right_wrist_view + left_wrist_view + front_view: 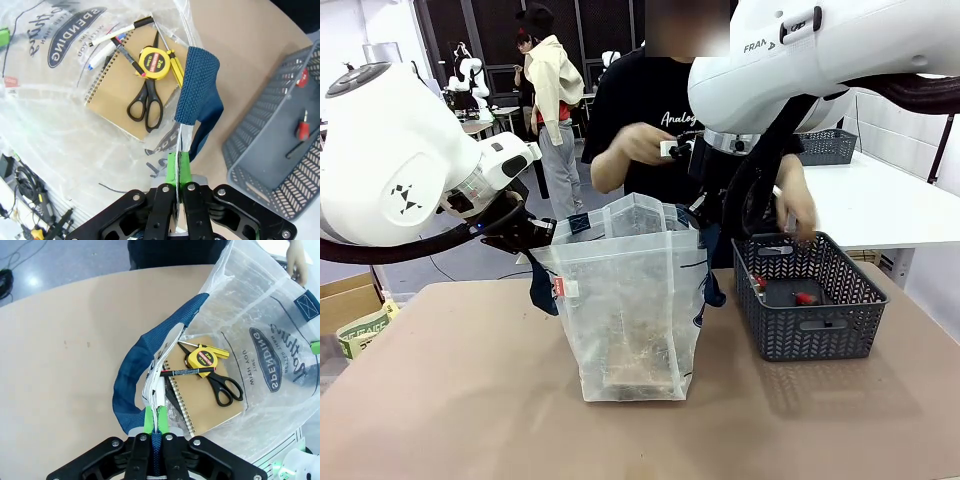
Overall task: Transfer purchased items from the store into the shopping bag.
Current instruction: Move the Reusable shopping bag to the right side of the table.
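Translucent shopping bag (630, 300) holding notebook (111, 96), scissors (145, 103), tape measure (154, 62), grey basket (810, 335) beside

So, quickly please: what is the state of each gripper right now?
Left gripper: closed, pinching the rim of the shopping bag.
Right gripper: closed, pinching the shopping bag rim too.
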`<state>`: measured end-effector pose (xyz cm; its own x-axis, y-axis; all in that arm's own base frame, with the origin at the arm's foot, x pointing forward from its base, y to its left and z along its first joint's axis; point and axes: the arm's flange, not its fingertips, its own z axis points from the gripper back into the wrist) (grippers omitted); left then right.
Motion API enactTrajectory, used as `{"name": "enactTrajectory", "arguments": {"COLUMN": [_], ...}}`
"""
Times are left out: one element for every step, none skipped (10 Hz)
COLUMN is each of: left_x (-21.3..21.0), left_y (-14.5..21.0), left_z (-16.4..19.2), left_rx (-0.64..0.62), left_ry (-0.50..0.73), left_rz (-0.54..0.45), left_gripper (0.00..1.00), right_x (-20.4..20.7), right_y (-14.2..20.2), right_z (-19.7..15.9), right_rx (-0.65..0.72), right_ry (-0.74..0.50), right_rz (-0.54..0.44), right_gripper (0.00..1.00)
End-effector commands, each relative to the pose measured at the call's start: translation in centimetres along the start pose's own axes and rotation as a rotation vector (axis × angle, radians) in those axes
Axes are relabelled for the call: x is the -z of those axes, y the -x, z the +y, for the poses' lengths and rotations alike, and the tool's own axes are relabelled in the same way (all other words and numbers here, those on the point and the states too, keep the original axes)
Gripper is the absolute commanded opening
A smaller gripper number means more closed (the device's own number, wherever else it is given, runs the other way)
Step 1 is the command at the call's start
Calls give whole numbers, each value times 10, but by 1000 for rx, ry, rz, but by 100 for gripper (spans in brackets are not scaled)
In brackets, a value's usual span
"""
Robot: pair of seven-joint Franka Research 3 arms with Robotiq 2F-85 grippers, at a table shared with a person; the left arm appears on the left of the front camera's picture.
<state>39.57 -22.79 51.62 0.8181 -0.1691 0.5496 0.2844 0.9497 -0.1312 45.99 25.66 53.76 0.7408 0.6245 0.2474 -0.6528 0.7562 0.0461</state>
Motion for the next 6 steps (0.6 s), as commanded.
{"name": "enactTrajectory", "arguments": {"left_x": [-1,-1,-1,-1,-1,-1], "left_y": [1,1,1,1,1,1], "left_z": [2,2,2,2,2,2], "left_rx": [-8,-8,-8,-8,-8,-8], "left_ry": [-3,-3,-3,-3,-3,-3], "left_rz": [-2,-2,-2,-2,-2,-2], "left_gripper": [0,0,0,0,0,0], "right_x": [-1,-1,-1,-1,-1,-1], "right_y": [1,1,1,1,1,1], "right_z": [-1,-1,-1,-1,-1,-1], "right_rx": [4,4,4,4,4,4], "right_ry": [-2,-2,-2,-2,-2,-2], "right_rz": [5,5,5,5,5,5], "right_gripper": [0,0,0,0,0,0]}}
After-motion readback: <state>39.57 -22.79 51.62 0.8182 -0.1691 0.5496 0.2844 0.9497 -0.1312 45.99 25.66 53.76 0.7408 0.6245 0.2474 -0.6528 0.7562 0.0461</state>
